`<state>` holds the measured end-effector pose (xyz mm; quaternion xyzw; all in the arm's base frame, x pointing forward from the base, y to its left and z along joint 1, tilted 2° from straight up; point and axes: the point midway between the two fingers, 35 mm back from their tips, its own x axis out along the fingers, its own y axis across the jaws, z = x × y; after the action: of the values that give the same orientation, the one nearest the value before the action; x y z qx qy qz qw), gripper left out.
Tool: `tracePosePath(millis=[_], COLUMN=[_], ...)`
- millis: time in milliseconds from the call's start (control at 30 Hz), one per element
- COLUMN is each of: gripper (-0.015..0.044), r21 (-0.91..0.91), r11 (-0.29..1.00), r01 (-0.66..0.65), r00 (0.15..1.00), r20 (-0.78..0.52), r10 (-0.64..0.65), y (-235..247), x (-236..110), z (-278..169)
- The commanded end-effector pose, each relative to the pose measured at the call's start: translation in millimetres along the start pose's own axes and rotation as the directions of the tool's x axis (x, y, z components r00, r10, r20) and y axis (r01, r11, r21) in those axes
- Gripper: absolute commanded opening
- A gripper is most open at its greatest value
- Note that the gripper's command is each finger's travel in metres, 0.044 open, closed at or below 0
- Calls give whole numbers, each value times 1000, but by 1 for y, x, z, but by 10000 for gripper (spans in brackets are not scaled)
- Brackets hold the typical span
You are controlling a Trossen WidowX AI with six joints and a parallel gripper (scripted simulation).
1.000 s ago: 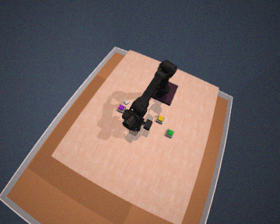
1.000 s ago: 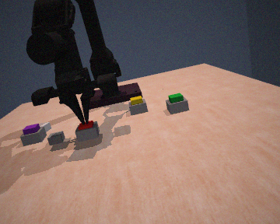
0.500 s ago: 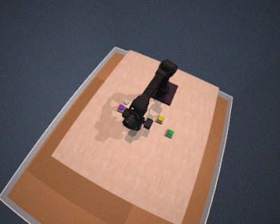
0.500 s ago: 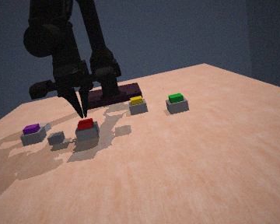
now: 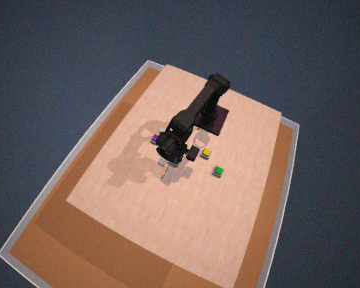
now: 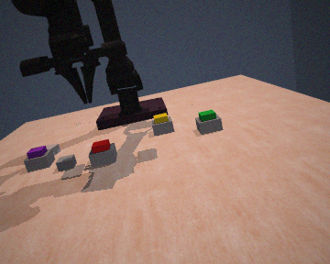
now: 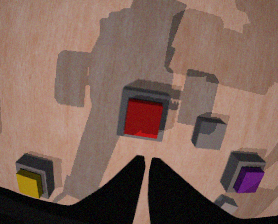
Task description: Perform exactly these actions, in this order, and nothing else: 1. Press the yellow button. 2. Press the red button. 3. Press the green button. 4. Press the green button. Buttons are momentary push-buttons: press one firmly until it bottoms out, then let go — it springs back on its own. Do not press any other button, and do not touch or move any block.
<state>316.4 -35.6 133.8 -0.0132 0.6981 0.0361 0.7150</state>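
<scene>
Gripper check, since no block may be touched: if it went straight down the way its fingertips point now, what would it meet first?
Most likely the red button. The shut gripper hangs high, tips down, roughly over that button; the small grey block sits just beside it. Depth is hard to judge.
</scene>
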Motion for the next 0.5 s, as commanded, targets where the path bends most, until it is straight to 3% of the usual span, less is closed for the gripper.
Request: tracePosePath(millis=[0,233,467], gripper=[20,20,20], r21=[-5,-5,-4], r11=[1000,1000,1000], r01=[0,-8,-20], r00=[1000,1000,1000], r20=[-10,-9,-12], r10=[0,8,20], y=[2,98,200], x=[-5,-6,-8], z=[-1,-1,-33])
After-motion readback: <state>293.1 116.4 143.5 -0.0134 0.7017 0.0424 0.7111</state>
